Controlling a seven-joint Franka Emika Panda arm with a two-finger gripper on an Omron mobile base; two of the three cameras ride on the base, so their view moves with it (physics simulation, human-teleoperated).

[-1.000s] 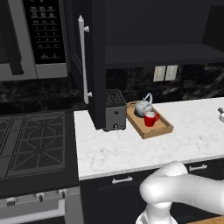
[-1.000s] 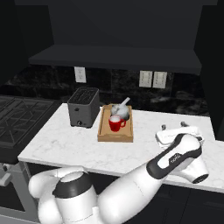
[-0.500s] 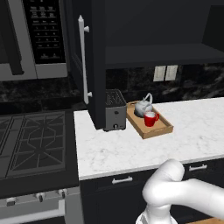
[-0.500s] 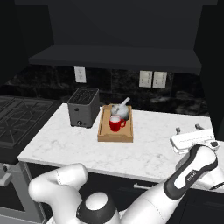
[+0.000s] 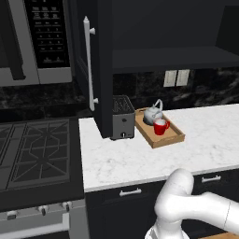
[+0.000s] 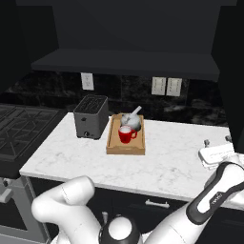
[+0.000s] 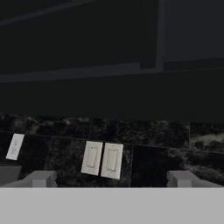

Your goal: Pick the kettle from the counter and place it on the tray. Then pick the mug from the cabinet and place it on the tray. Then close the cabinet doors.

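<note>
The silver-grey kettle (image 5: 152, 113) (image 6: 131, 120) and the red mug (image 5: 161, 126) (image 6: 126, 134) both stand on the wooden tray (image 5: 173, 138) (image 6: 112, 143), which lies on the white marble counter (image 5: 140, 158) (image 6: 171, 157) beside the toaster. My gripper (image 6: 218, 141) (image 7: 111, 179) hovers over the counter's right end, far right of the tray, open and empty. It faces the dark backsplash below the black cabinet (image 6: 124, 62). The left cabinet door (image 5: 100, 70) stands open, its silver bar handle (image 5: 87, 65) showing. A dark panel (image 6: 233, 71) at the right edge may be the other door.
A black-and-silver toaster (image 5: 123, 117) (image 6: 90, 116) sits just left of the tray. The microwave (image 5: 44, 42) hangs over the black stovetop (image 5: 37, 154) (image 6: 19, 128) at the left. White wall outlets (image 7: 101, 159) (image 6: 166, 86) sit on the backsplash.
The arm has swung further right along the counter's front edge, carrying the open gripper toward the right end. Kettle, mug and tray have not moved.
</note>
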